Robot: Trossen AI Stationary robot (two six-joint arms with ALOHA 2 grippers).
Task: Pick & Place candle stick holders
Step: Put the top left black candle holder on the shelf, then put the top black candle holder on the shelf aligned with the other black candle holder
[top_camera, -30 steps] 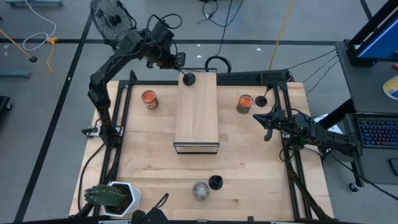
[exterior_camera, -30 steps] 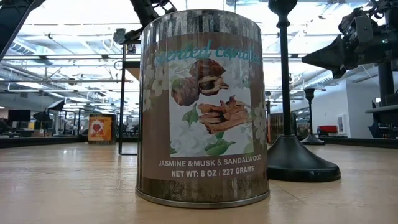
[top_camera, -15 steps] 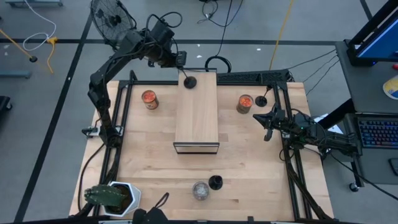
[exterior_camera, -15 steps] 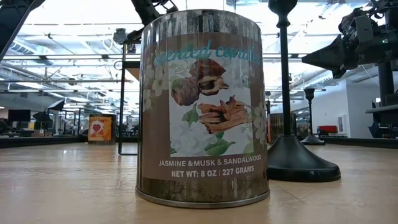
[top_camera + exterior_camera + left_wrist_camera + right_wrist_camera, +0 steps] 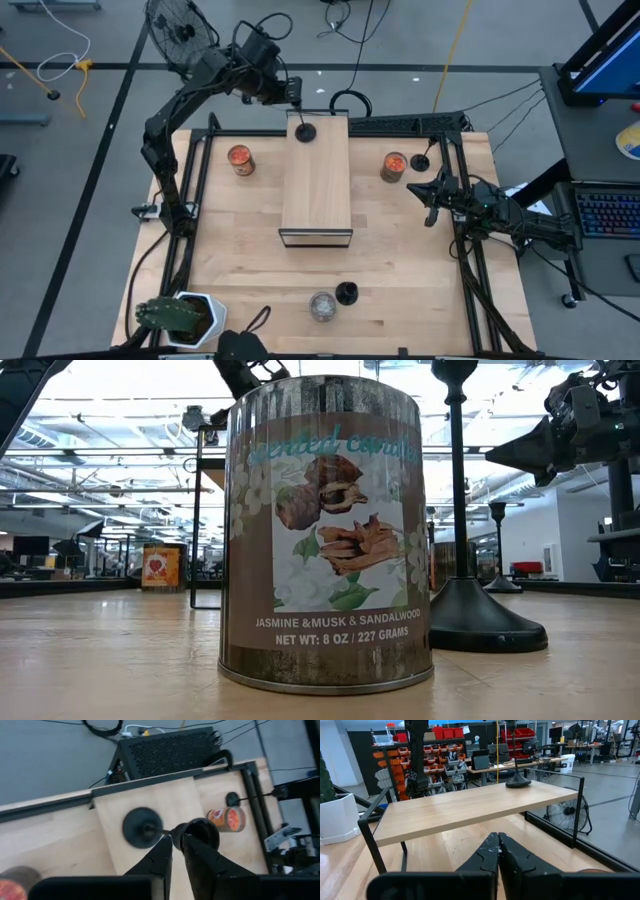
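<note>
Holder (image 5: 305, 131) on shelf (image 5: 317, 185); left fingers (image 5: 176, 841) loosen around stem.

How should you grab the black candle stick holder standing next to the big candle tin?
Pinch the candle stick holder by its thin upright stem, probably from the side away from the candle tin, which stands close beside it. The stem suits a narrow pinch; the disc base is wide and lies flat on the table.

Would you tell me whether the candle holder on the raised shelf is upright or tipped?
Upright. The holder stands on its disc base on the shelf, stem rising to the left gripper, which is part open around it.
</note>
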